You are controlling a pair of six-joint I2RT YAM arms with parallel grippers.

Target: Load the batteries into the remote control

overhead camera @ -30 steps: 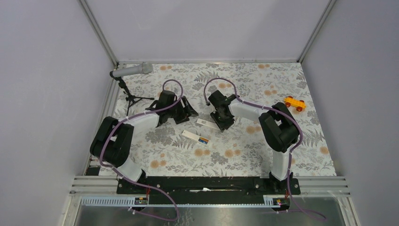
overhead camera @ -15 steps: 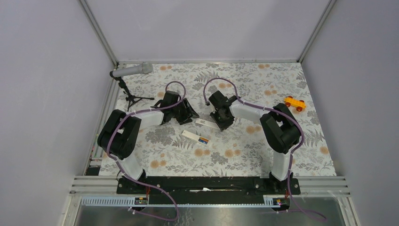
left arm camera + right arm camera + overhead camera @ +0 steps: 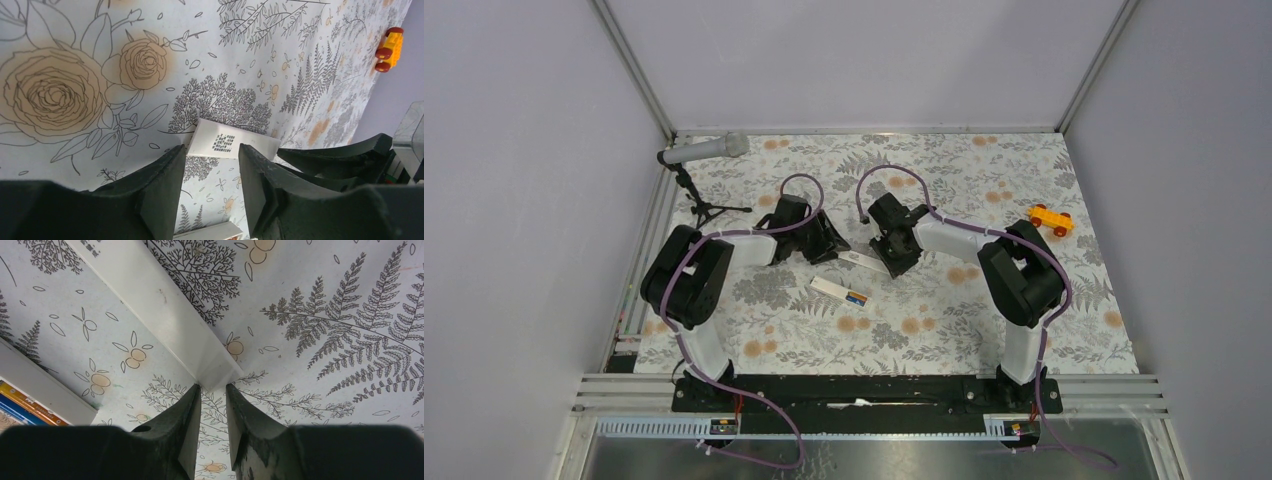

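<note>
Possibly the thin flat white plastic cover [image 3: 165,315] skids away: narrow right gripper [image 3: 212,387] reaches only its corner, left gripper [image 3: 212,150] half-open.

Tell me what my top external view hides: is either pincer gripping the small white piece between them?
Observer: In the left wrist view the left pincer stands open; the white cover lies flat at its fingertips, unclamped.
Operator: The right one?
Observer: The right pincer has jaws narrowly apart at the cover's end, cloth showing between.
Operator: Batteries?
Observer: The right wrist view shows blue and orange batteries lying lengthwise in the remote control.
</note>
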